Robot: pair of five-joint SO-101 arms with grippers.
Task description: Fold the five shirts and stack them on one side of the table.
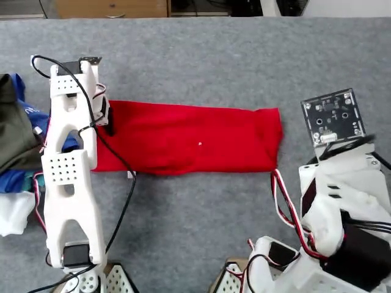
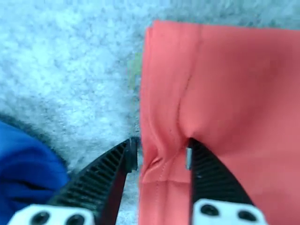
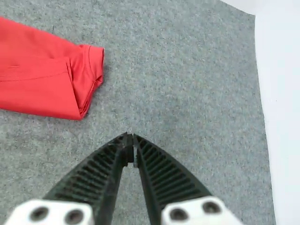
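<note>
A red shirt [image 1: 195, 139], folded into a long strip, lies across the middle of the grey mat. My left gripper [image 1: 105, 117] is at its left end. In the left wrist view, the left gripper [image 2: 161, 154] straddles the hem of the red shirt [image 2: 225, 84], and its fingers [image 2: 110, 171] are closing on a puckered ridge of cloth. My right gripper [image 3: 130, 150] is shut with nothing in it, hovering over bare mat a short way from the right end of the red shirt [image 3: 42, 79]. The right arm [image 1: 342, 201] sits folded back at the near right.
A loose pile of shirts in dark green [image 1: 13, 125], blue [image 1: 24, 110] and white [image 1: 13, 213] lies at the left edge, and blue cloth [image 2: 26, 168] shows beside the left gripper. The grey mat [image 3: 187, 70] ends at a white surface [image 3: 281, 93] on the right.
</note>
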